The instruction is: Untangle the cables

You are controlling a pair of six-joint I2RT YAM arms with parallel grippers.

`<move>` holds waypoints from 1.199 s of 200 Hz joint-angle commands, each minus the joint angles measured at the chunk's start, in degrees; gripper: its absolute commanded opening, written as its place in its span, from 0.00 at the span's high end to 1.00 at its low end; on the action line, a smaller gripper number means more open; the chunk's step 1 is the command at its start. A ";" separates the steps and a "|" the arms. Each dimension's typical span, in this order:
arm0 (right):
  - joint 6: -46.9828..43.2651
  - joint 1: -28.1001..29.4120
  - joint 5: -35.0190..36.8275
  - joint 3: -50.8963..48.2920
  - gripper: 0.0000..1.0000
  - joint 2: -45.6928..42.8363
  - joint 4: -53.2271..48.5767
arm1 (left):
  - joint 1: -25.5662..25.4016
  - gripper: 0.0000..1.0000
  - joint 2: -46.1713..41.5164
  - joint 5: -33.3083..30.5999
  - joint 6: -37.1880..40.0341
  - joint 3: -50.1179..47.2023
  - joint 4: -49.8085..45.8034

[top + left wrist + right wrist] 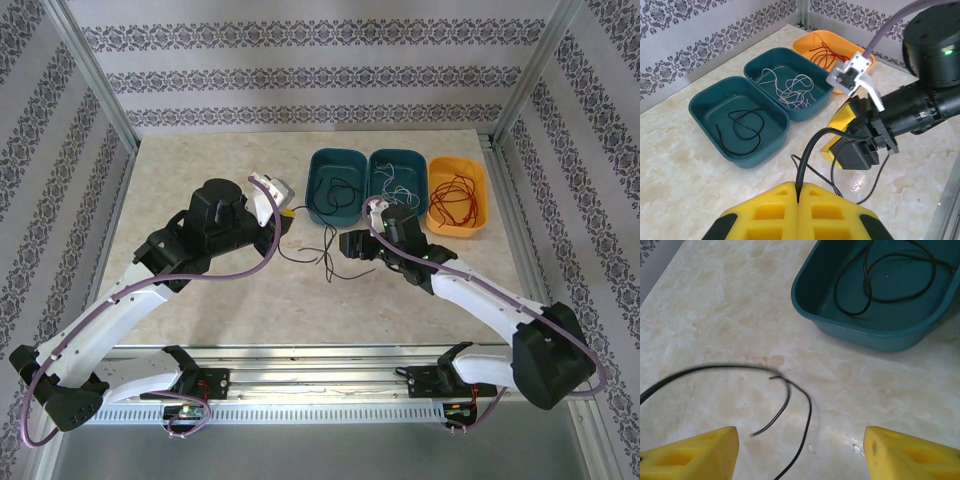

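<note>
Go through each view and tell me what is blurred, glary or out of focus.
Right wrist: the black cable over the table is smeared by motion blur, while the teal bin behind it is crisp. Left wrist: sharp throughout, with a green light glowing on the right arm's housing. Top external: even, soft light with faint shadows, and mild glare on the metal rail.

White arms (120,300) with black joints (545,365), purple cables (889,24), yellow fingers (770,215).

A black cable (725,366) is hanging from the left gripper over the beige marbled table (730,305). The left teal tub (702,107) is holding another black cable (745,125), the right teal tub (812,107) white cables (790,90), the orange tub (810,37) red cables (827,52).
</note>
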 commanded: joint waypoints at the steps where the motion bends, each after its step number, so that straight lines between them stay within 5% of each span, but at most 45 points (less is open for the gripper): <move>1: 0.37 -0.54 -3.87 -0.09 0.34 2.21 5.64 | 0.75 1.00 -2.59 0.80 -0.82 0.10 3.82; 200: 11.31 2.06 -13.24 0.55 0.32 21.13 27.71 | 0.82 1.00 -4.44 5.00 -3.19 -3.00 7.91; 219: 12.42 2.19 -13.61 1.09 0.39 22.59 29.65 | 0.93 1.00 -4.82 5.38 -3.50 -3.06 7.86; 240: 12.97 2.10 -12.45 1.11 0.60 23.18 29.84 | 0.93 1.00 -5.19 4.52 -3.72 -3.24 7.43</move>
